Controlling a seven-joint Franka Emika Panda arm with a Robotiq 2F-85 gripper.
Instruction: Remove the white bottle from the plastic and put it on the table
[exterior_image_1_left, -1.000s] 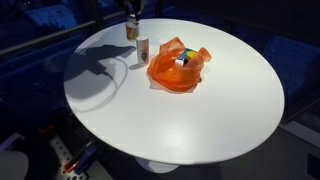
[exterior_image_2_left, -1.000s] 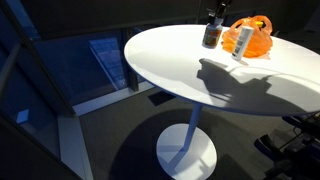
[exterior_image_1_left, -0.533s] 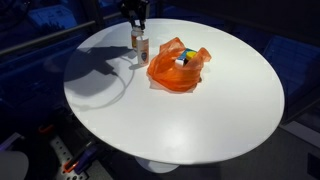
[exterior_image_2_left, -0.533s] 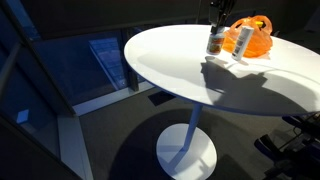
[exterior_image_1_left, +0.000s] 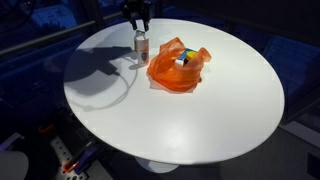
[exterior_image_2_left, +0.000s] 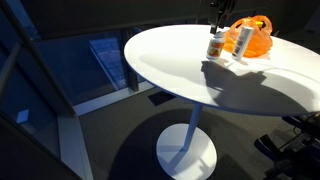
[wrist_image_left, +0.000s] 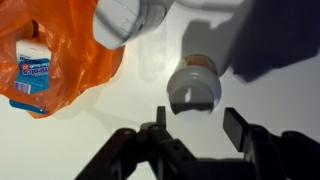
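A small bottle with a white cap (exterior_image_2_left: 214, 46) stands on the round white table (exterior_image_1_left: 200, 120), just beside a taller white bottle (exterior_image_2_left: 243, 40) and the orange plastic bag (exterior_image_1_left: 177, 66). In the wrist view the capped bottle (wrist_image_left: 193, 88) is seen from above, with the taller white bottle (wrist_image_left: 130, 18) and the bag (wrist_image_left: 75, 60) beyond it. My gripper (wrist_image_left: 196, 112) is open, just above the capped bottle and not touching it. It shows in both exterior views (exterior_image_1_left: 138, 20) (exterior_image_2_left: 217, 18). The bottles overlap in an exterior view (exterior_image_1_left: 141, 45).
A white and blue pack (wrist_image_left: 32, 68) lies inside the bag, also seen in an exterior view (exterior_image_1_left: 183, 60). The table's far edge is close behind the bottles. A single pedestal (exterior_image_2_left: 190, 140) carries the table over a dark floor.
The gripper carried the capped bottle toward the taller white bottle, set it on the table, opened and rose a little above it.
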